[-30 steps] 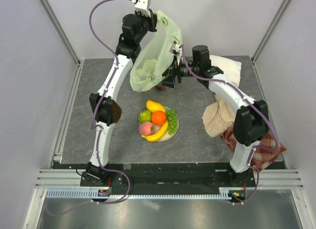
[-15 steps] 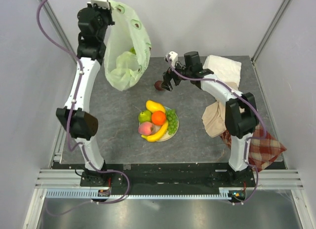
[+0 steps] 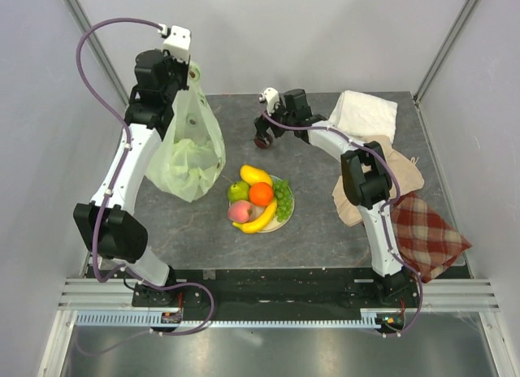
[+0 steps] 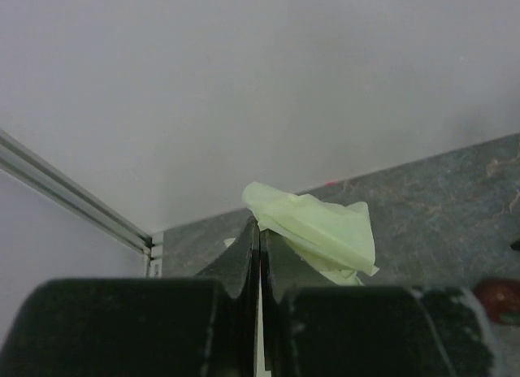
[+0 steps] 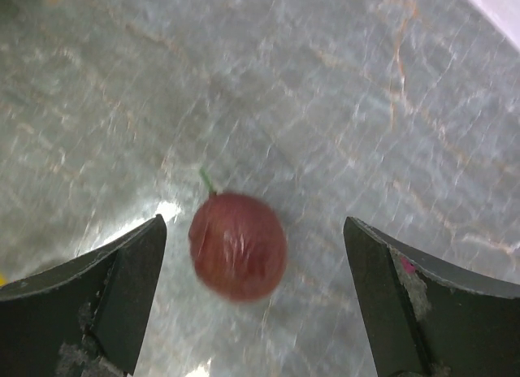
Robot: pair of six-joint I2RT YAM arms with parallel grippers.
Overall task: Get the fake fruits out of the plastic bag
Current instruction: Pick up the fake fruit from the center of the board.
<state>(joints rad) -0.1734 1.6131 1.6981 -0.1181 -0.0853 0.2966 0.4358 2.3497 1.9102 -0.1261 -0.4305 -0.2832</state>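
The dark grey, veined counter (image 3: 325, 223) carries everything. The plastic bag (image 3: 188, 153) is the biggest thing on it: thin, crinkled, translucent pale green. It hangs in a long teardrop at the left, with its lower end down at the counter just left of the plate. The left jaws are pinched tight on its bunched top, and a folded flap (image 4: 317, 231) sticks out past them. Pale lumps show through the film, but what they are cannot be told.

On the right lie a plaid cloth (image 3: 426, 235), a beige cloth (image 3: 357, 198) and a white cloth (image 3: 363, 114).

A round plate (image 3: 288, 214) at the centre holds glossy fake fruits: banana (image 3: 258, 220), mango (image 3: 255, 175), grapes (image 3: 283, 198), orange (image 3: 261, 193), green apple (image 3: 237, 190) and peach (image 3: 239, 210).

Behind the plate, the right jaws stand wide apart over a small dark red fruit (image 5: 238, 245) with a short green stem. It lies on the counter between the fingers, with a gap on each side.
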